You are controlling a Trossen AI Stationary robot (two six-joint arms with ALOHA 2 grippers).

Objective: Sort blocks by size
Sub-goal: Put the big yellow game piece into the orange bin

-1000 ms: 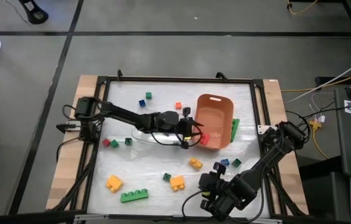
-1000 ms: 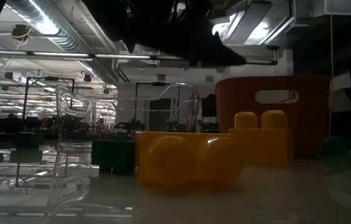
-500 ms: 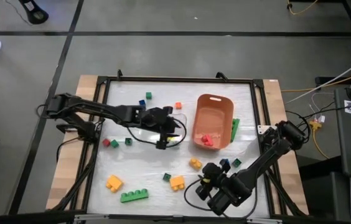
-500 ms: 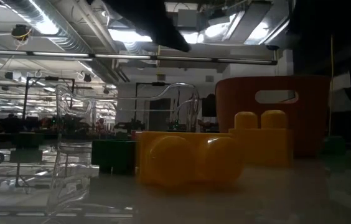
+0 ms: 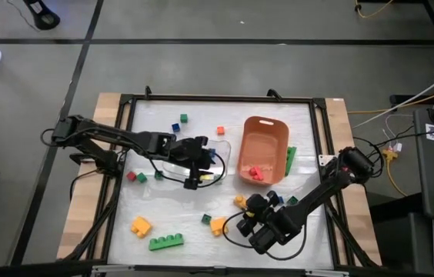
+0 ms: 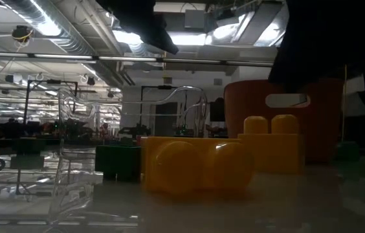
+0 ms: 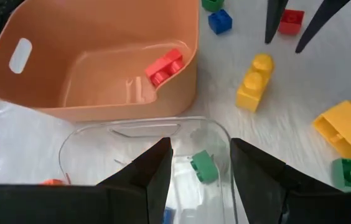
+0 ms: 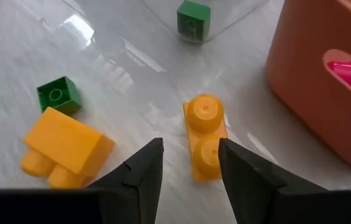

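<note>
1. The left pincer (image 5: 194,181) is seen over the clear tray (image 7: 144,134) near the middle of the surface (image 5: 178,211); its fingers stand apart with nothing between them.
2. A small green block (image 7: 204,167) lies in the tray.
3. The right pincer (image 5: 242,219) is held above a yellow two-stud block (image 8: 203,135), parted and empty.
4. Red blocks (image 5: 255,172) lie in the orange bin (image 5: 263,127).
5. A long green block (image 5: 166,241) and other blocks are scattered over the surface.
</note>
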